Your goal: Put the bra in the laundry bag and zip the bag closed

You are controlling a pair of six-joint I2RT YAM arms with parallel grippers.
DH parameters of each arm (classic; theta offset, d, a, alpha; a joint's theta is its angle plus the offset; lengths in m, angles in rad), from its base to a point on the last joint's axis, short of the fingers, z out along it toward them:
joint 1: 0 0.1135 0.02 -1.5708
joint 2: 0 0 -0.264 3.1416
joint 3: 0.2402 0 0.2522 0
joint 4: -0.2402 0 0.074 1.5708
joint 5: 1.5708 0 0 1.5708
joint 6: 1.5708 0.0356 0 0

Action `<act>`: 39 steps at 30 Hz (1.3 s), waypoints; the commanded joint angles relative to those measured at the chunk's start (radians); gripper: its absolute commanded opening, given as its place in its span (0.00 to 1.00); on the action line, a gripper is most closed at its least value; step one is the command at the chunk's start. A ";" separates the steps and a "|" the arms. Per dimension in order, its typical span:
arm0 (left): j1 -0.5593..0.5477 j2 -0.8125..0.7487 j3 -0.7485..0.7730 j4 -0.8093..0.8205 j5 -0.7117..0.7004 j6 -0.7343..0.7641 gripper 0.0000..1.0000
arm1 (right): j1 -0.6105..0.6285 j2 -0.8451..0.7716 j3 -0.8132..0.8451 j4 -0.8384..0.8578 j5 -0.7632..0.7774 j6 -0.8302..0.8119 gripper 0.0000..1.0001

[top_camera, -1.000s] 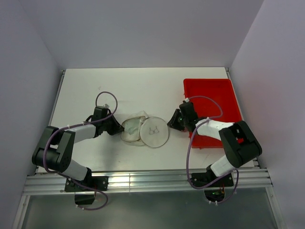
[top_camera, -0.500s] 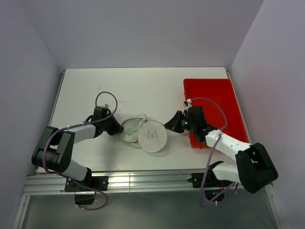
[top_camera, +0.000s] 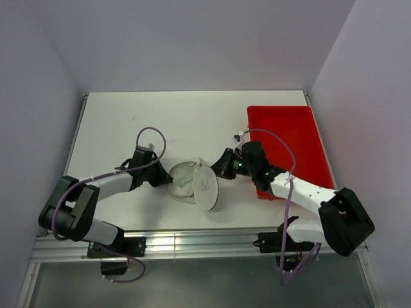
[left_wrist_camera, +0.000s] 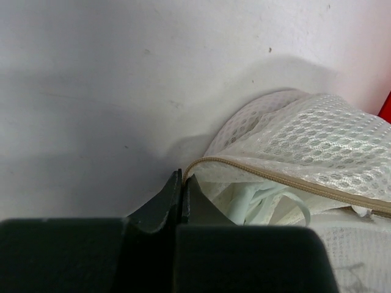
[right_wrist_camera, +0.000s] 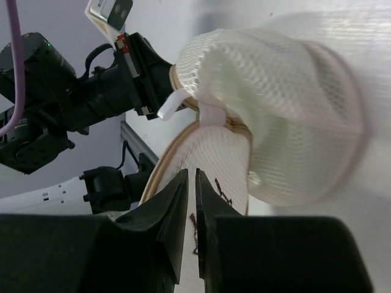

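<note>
I read the laundry bag (left_wrist_camera: 305, 140) as soft honeycomb mesh cloth with a woven zip tape (left_wrist_camera: 275, 177). The table (top_camera: 180, 122) looks smooth matt white; the tray (top_camera: 302, 128) is glossy red plastic.

Hides most of small white fabric bra (left_wrist_camera: 269, 204) inside cream dome-shaped mesh laundry bag (left_wrist_camera: 317, 146); shows only pale strap loops through opening. Cuts bag off at right and bottom edges of left wrist view. Leaves mere sliver of red plastic tray (left_wrist_camera: 386, 108) at same right edge. Blurs left gripper (left_wrist_camera: 182, 183) into dark mass; cannot tell whether mesh caught between pressed-together tips. Cannot tell whether anything thin sits in narrow slit of right gripper (right_wrist_camera: 190, 183). Covers part of dark printed outline (right_wrist_camera: 219, 190) with own fingers. Cannot find zip pull from top: too small.
</note>
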 commanded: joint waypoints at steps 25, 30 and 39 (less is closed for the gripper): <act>-0.039 -0.110 0.035 -0.128 -0.046 0.003 0.00 | 0.191 -0.002 0.250 -0.256 0.488 -0.146 0.34; -0.036 -0.071 0.054 -0.121 -0.038 0.014 0.00 | 0.168 -0.053 0.167 -0.150 0.388 -0.273 0.61; -0.034 -0.025 0.090 -0.128 -0.022 0.035 0.00 | 0.154 -0.015 0.084 0.012 0.248 -0.465 0.53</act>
